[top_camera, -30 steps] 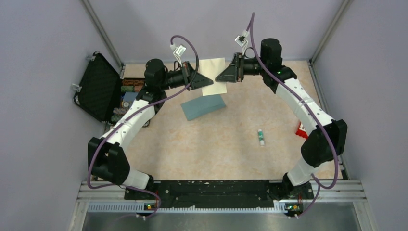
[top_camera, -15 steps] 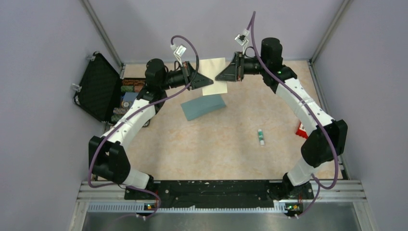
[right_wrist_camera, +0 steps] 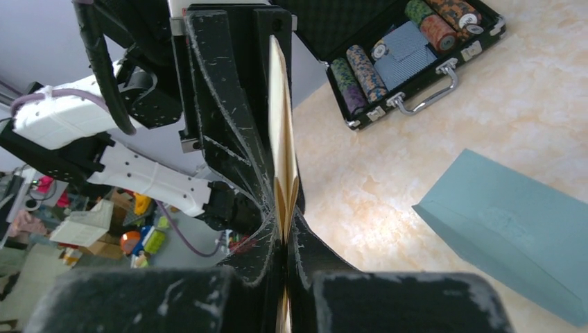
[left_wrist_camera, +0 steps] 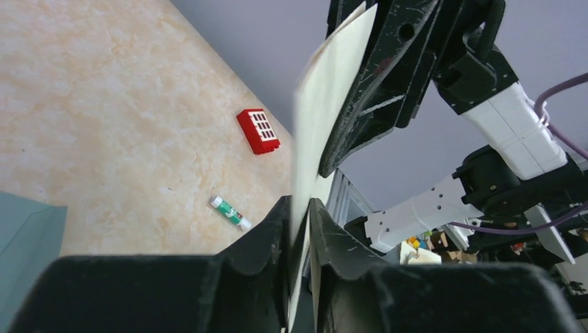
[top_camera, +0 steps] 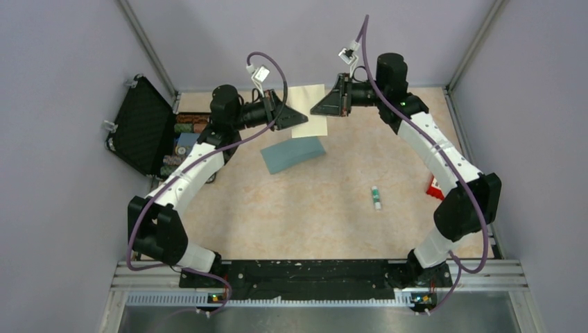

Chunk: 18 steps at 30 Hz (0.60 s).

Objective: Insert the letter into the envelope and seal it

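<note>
Letter (left_wrist_camera: 326,90) partly hidden by left end effector (left_wrist_camera: 299,205). Envelope (left_wrist_camera: 28,243) cut off by left frame edge in left wrist view. Red block (top_camera: 435,186) partly hidden behind right arm. Glue stick (top_camera: 375,197) label too small to read.

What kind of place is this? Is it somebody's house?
Probably a robot testing booth in a lab, not a house: plain lilac-grey walls on metal frame posts, a beige marbled tabletop, and two black-and-white robot arms bolted to a metal rail.

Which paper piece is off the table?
The beige paper sheet, pinched between left gripper and right gripper; the teal paper envelope lies on the table.
</note>
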Each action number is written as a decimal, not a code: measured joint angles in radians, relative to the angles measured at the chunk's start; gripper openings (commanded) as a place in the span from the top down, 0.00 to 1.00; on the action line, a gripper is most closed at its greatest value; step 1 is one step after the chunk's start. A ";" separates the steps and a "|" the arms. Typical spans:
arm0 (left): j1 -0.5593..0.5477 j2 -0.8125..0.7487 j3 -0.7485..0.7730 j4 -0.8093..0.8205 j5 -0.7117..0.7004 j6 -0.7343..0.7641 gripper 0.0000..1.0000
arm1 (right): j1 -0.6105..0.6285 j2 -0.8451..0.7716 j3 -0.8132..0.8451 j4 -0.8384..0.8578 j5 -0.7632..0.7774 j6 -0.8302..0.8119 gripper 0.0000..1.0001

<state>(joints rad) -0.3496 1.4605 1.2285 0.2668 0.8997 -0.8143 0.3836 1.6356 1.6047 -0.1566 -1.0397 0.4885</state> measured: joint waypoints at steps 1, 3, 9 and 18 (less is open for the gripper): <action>-0.001 0.000 0.000 -0.008 -0.007 0.011 0.61 | 0.000 0.000 0.000 -0.008 0.003 -0.014 1.00; -0.001 0.000 0.000 -0.048 -0.026 0.059 0.47 | 0.000 -0.001 0.002 -0.052 0.030 -0.069 1.00; 0.045 0.003 0.000 -0.272 -0.166 0.322 0.44 | -0.048 -0.084 -0.120 -0.243 0.201 -0.193 1.00; 0.086 0.191 0.060 -0.473 -0.452 0.632 0.48 | -0.096 -0.237 -0.438 -0.391 0.382 -0.212 1.00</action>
<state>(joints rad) -0.2638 1.6512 1.2884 -0.2066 0.4473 -0.1825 0.2878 1.3983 1.1664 -0.5472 -0.6579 0.2768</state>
